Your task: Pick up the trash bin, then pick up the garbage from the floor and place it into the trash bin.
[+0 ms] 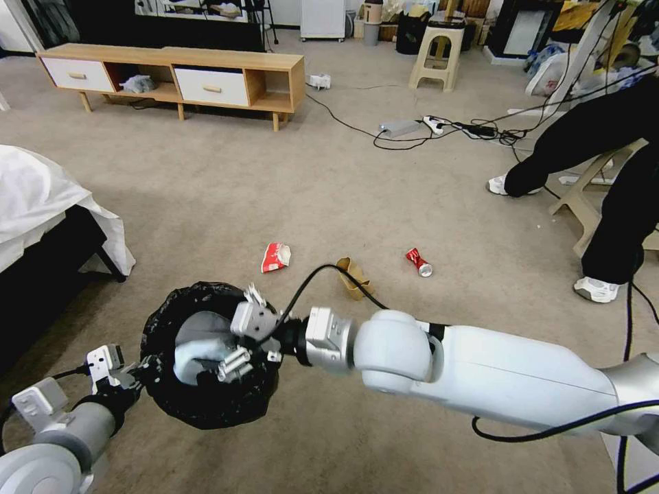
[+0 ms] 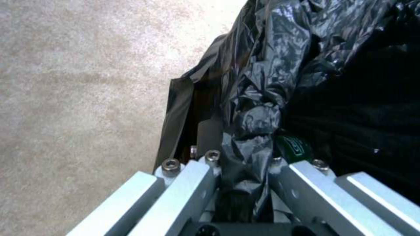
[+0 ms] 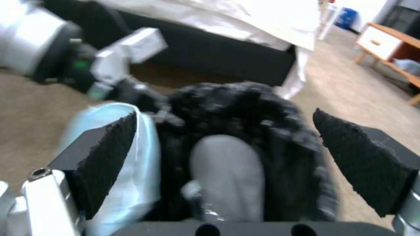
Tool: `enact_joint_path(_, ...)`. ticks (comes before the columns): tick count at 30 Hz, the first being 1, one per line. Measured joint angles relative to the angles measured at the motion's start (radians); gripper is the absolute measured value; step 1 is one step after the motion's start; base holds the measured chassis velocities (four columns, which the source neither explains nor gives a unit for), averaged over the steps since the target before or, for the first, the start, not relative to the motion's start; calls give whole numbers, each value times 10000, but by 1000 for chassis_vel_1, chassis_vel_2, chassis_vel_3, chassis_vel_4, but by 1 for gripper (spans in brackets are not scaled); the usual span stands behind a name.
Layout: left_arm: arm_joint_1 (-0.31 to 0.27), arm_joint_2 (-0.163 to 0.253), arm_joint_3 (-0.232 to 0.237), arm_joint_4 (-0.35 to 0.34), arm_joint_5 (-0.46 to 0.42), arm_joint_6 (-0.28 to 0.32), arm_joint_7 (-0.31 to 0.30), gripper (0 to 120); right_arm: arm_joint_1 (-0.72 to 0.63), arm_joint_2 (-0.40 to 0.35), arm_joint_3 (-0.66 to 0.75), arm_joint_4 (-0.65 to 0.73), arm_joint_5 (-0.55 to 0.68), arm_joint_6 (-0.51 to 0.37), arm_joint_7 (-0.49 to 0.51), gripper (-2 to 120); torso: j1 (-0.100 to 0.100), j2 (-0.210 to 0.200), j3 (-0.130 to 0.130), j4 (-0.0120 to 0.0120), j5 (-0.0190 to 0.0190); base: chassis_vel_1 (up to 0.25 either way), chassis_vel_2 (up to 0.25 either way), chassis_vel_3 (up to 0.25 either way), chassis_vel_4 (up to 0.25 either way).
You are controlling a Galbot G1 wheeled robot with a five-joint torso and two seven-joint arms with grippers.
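We read no legible writing. Left gripper [image 1: 137,367] clamps the round black-bagged trash bin's [image 1: 206,405] nine-o'clock rim; right gripper [image 1: 233,360] hangs wide-jawed above.

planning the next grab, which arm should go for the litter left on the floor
Probably the right. The right gripper hangs open over the trash bin, holding nothing. The left gripper is shut on the bin's rim. The wrapper, paper box and can lie ahead.

You face beige carpet [image 1: 226,185]; a low wooden cabinet [image 1: 171,75] stands far back, a white-sheeted bed [image 1: 41,199] at your left.
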Motion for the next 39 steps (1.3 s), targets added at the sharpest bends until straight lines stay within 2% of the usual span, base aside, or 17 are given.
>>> enact_joint_path(11,30,-2,-38,-106,-50,-6,1,1,-58,-174,-58,44,57,-176,-176,100,0,0,0,2,-5,0,0,0,0)
enact_joint_path(22,115,-55,-36,-207,-42,-13,26,1,-236,-136,353,-177,932,-484,477,100,0,0,0,3,-6,0,0,0,0)
enact_joint_path(26,102,-81,-32,-249,-41,-14,26,1,-363,-205,236,38,957,-492,524,100,0,0,-1,2,-4,0,0,0,0)
enact_joint_path(30,131,-75,-42,-266,-53,-14,28,1,-666,-146,722,-268,848,-489,650,100,0,0,0,0,-2,0,0,0,0)
enact_joint_path(33,145,-104,-32,-259,-31,-16,44,1,-388,-314,313,32,858,-423,430,100,0,0,0,2,-7,0,0,0,0)
enact_joint_path(35,140,-174,-31,-308,-33,-16,45,1,-690,-200,674,-134,878,-435,704,100,0,0,-1,3,-3,0,0,0,0)
enact_joint_path(39,150,-167,15,-303,-14,-18,45,1,-849,-190,889,-320,1008,-496,643,100,1,-1,2,1,1,0,0,0,0)
